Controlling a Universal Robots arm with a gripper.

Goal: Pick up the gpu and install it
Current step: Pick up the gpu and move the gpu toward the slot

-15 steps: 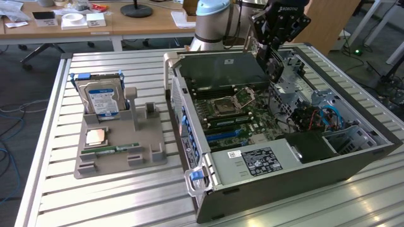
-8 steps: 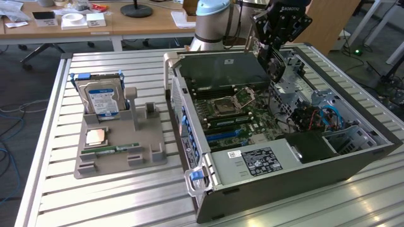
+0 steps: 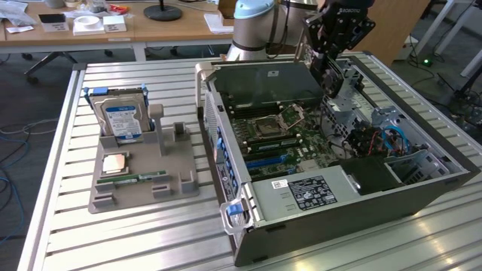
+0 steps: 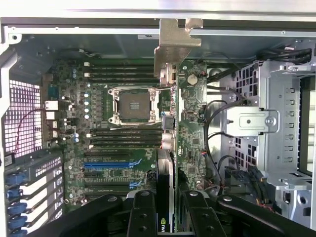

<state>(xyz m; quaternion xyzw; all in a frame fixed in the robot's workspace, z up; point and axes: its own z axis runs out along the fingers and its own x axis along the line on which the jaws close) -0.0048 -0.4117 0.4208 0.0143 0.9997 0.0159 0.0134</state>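
**Figure.** An open computer case [image 3: 354,217] is laid on its side on the slatted worktop [image 3: 113,237], and the arm [image 3: 256,22] is positioned over it. The gpu [image 4: 166,173] is clamped between the jaws, which are closed on its two flat faces near one end. The card is carried edge-on above the motherboard [image 4: 113,187] and is clear of it. Its silver bracket [image 4: 174,49] is at the end away from the grip, towards the case wall. In the wrist view the card is seen just beside the processor socket [image 4: 134,104]. It is not yet seated in the blue expansion slots [image 4: 111,164]. A hard drive [image 3: 121,116] is stood in the grey fixture [image 3: 143,186] on the worktop, beside the case at the exterior view's left.

**Handling, as judged.** The card is taken to be light and stiff but fragile, since small components are exposed on the board. A hold across the flat faces, cooler against board, is judged soundest. The connector edge and the thin bracket, which could be bent, are best avoided. Because the card is held near one end, it could be levered askew in the jaws by an off-centre push. The smooth cooler face could also be allowed to slip.
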